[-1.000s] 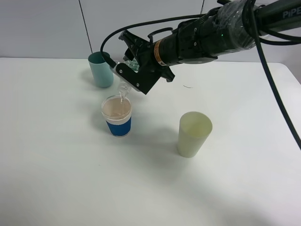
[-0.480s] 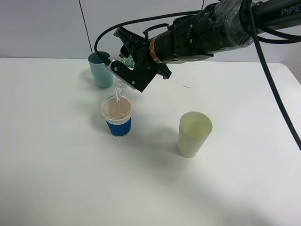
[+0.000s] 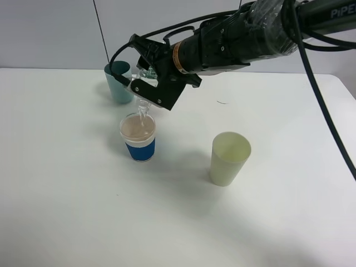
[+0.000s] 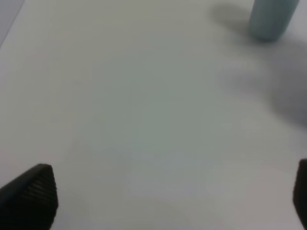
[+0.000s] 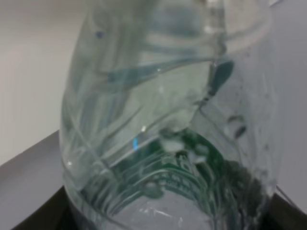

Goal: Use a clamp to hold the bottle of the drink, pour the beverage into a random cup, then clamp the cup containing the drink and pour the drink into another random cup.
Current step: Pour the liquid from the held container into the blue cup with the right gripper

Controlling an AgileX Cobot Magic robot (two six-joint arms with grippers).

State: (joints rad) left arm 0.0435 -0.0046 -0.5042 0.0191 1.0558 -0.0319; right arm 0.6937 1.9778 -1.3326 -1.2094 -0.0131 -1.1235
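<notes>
In the upper middle of the high view, the right gripper (image 3: 150, 86) is clamped on the bottle (image 3: 145, 105). The bottle is tipped neck-down directly over the blue cup (image 3: 139, 142), which stands left of centre on the table (image 3: 67, 194). The bottle (image 5: 168, 120) fills the right wrist view (green label showing through the clear wall). The teal cup (image 3: 117, 83) stands just behind the gripper, at upper left. The yellow-green cup (image 3: 229, 158) stands well apart, right of centre. The left gripper (image 4: 165, 201) is spread wide over bare table, with the teal cup (image 4: 271, 19) well clear of its fingers.
</notes>
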